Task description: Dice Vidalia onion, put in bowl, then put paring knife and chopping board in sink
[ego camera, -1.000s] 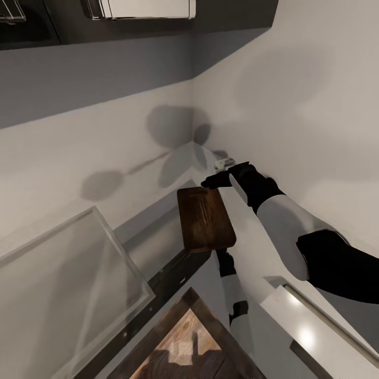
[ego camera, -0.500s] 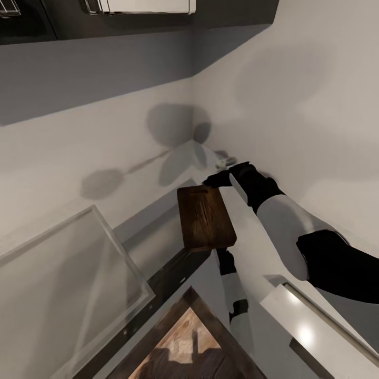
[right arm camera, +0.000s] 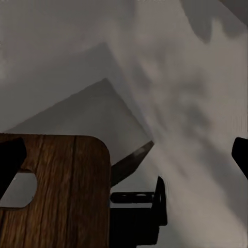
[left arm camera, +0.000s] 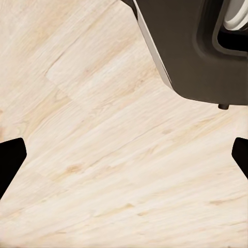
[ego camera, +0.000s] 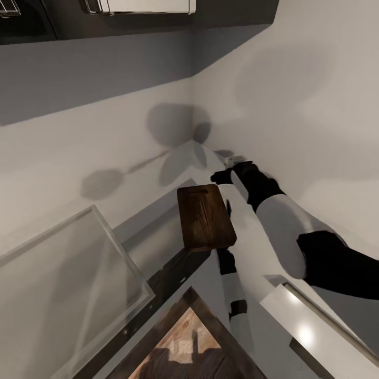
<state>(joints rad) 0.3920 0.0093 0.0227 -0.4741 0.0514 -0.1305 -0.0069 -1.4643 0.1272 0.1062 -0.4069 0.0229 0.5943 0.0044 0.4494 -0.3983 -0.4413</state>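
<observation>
- The chopping board sits at the centre of the head view, on the pale countertop near the wall corner.
- The right gripper hovers just beyond the board's far end; its fingers are spread apart, holding nothing.
- The paring knife's dark blade lies just beside the board's slot end.
- The left gripper is spread open over a pale wood floor.

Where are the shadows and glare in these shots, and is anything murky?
Head view: soft dark shadows on the wall corner above the chopping board, bright glare spot lower right. Right wrist view: dim and hazy, though the board is sharp. Left wrist view: evenly lit pale wood floor.
</observation>
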